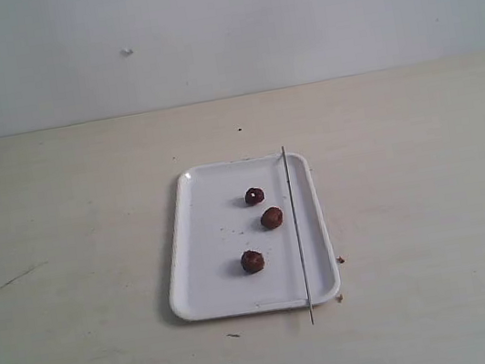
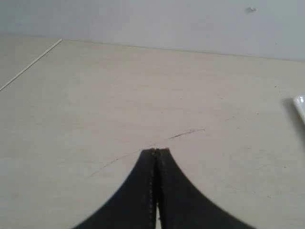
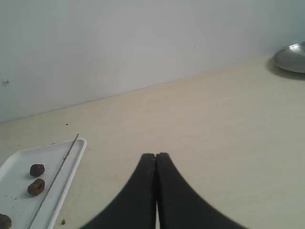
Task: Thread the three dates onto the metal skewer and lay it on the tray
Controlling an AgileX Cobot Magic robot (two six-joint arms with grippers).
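The white tray [image 1: 201, 272] lies mid-table. Three dates rest loose on it: one at the back [image 1: 254, 196], one in the middle [image 1: 271, 218], one nearer the front [image 1: 252, 261]. The metal skewer [image 1: 296, 229] lies along the tray's right side, both ends poking past the rim. Neither arm shows in the exterior view. My left gripper [image 2: 156, 150] is shut and empty over bare table, with the tray's edge [image 2: 300, 106] off to one side. My right gripper [image 3: 156, 155] is shut and empty too, apart from the tray [image 3: 71, 167], the skewer [image 3: 57, 174] and the dates [image 3: 37, 170].
A metal bowl [image 3: 291, 58] sits far off on the table near the wall in the right wrist view. Small brown crumbs [image 1: 340, 260] lie beside the tray's front right corner. A thin scratch [image 2: 186, 133] marks the tabletop ahead of the left gripper.
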